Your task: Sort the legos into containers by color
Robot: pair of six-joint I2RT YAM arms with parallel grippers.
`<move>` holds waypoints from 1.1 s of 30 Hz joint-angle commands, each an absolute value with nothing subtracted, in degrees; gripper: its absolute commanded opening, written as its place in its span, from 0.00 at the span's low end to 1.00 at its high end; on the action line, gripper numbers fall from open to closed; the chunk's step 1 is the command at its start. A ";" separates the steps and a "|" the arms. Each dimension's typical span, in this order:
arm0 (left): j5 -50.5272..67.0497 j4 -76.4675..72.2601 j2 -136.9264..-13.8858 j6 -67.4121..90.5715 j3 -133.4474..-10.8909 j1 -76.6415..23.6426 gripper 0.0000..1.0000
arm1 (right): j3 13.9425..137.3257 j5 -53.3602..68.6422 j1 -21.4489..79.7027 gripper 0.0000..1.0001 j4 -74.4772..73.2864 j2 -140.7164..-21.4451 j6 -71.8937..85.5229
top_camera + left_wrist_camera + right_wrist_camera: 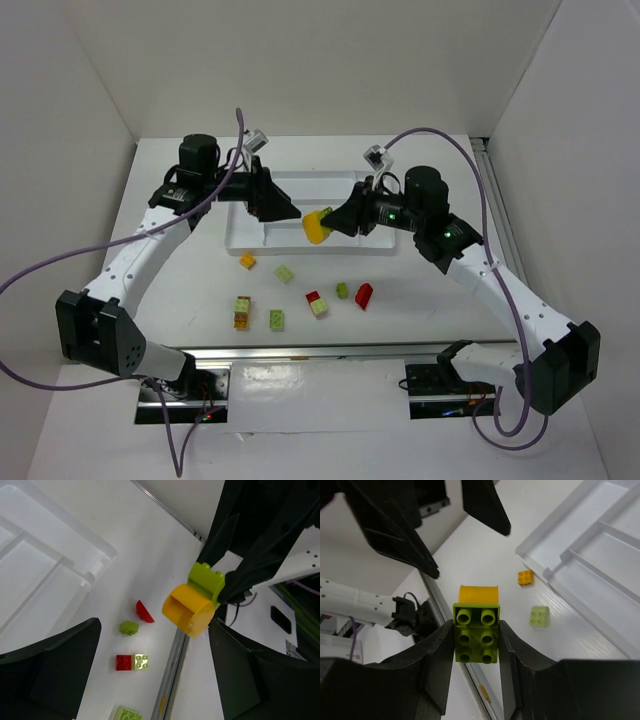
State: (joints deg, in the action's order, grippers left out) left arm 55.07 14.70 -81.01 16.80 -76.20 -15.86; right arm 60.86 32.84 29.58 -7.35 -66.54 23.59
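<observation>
We judge the sorting barely begun. The left gripper (284,208) hangs with its jaws spread wide and nothing between them, above the left part of the white tray (320,190), which lies toward the far edge of the table (420,300). Every compartment we can see is bare, though the arms hide part of it. Over the tray's near rim, the right gripper (335,222) is clamped narrow on a green brick (476,639) with a yellow-orange piece (478,594) stuck to its end. We reckon this pair needs splitting before either goes in. Between the tray and the table's near edge seven more lie unsorted: a green-and-orange stack (242,312), a small yellow-orange brick (247,261), a flat green brick (276,320), a pale green brick (285,273), a red-and-green pair (317,303), a round green piece (342,290) and a red piece (364,296).
</observation>
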 commanded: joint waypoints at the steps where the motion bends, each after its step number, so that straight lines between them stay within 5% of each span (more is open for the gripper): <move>1: 67.66 9.15 -79.19 16.52 -72.87 -14.94 1.00 | 61.62 39.37 29.27 0.16 3.07 -66.53 26.89; 19: 77.87 -4.23 -75.85 24.35 -66.26 -14.94 1.00 | 59.77 48.86 28.74 0.16 13.71 -71.89 33.92; 33: 76.11 -3.08 -80.24 23.03 -67.32 -18.54 0.82 | 61.52 50.54 28.74 0.16 13.89 -74.53 33.40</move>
State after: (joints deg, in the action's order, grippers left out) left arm 74.70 -1.32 -79.22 24.21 -65.87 -17.93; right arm 59.55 49.19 29.02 9.89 -74.39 33.65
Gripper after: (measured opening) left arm 0.835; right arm 0.434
